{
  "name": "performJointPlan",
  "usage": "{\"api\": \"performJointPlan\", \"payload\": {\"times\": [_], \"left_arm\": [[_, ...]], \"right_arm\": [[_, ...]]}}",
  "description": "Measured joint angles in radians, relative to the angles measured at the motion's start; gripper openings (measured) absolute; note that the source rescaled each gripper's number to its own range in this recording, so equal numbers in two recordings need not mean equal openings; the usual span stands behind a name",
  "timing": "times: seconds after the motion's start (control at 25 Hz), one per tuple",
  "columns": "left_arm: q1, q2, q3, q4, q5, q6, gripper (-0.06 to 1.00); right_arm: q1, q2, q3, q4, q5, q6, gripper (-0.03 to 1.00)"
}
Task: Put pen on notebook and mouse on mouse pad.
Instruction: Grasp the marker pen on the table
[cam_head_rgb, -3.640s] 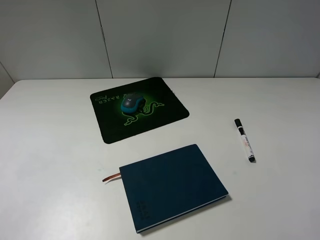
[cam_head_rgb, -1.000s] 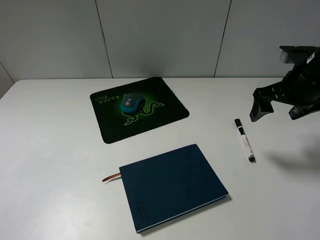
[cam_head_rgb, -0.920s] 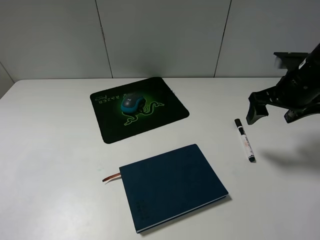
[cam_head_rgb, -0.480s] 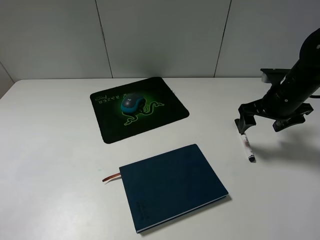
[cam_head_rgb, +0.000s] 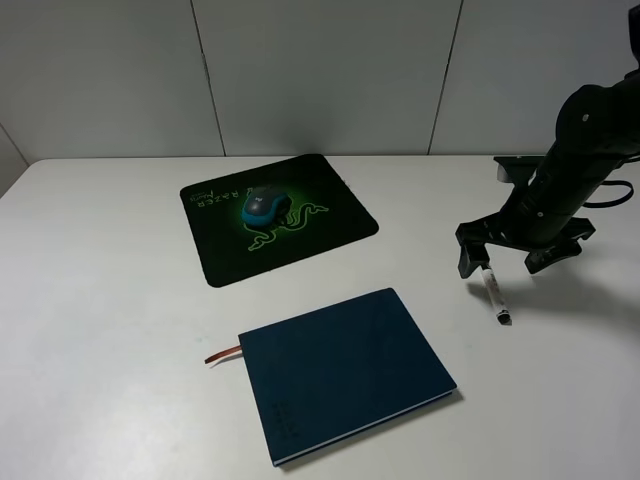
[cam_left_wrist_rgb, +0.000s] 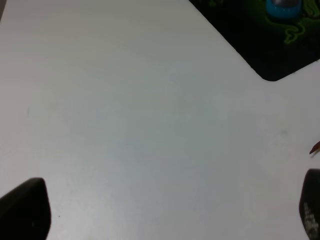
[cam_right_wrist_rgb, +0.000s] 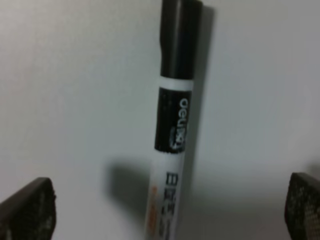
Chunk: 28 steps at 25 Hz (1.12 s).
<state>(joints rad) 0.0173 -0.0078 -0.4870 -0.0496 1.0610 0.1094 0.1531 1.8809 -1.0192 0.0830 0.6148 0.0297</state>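
Your left hand (cam_left_wrist_rgb: 167, 207) is hanging over bare worktop (cam_left_wrist_rgb: 125, 125), fingers apart, gripping nothing, and the high view isn't showing it. The mouse (cam_head_rgb: 264, 206) is sitting on the pad (cam_head_rgb: 340, 195), so that half looks done. The notebook (cam_head_rgb: 345, 370) is lying flat with nothing on its cover. The pen (cam_head_rgb: 494, 295) is lying on the worktop, well right of the notebook. Your right hand (cam_head_rgb: 500, 266) is straddling it, fingers wide apart and not touching, likely lining up to pinch the barrel.

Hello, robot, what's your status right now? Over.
Right end effector open over the pen, not gripping. Left end effector open over bare table. Mouse sits on mouse pad. Nothing between pen and notebook.
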Motion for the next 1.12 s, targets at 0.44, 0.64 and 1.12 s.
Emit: {"api": "performJointPlan", "payload": {"times": [0.44,0.64,1.12], "left_arm": [[0.000,0.000,0.000,0.001,0.000,0.000,1.00],[0.000,0.000,0.000,0.001,0.000,0.000,1.00],[0.000,0.000,0.000,0.001,0.000,0.000,1.00]], "right_arm": [[0.000,0.062,-0.008,-0.003,-0.011,0.005,1.00],[0.000,0.064,-0.010,-0.003,-0.011,0.011,1.00],[0.000,0.065,-0.011,-0.007,-0.010,0.023,0.89]]}}
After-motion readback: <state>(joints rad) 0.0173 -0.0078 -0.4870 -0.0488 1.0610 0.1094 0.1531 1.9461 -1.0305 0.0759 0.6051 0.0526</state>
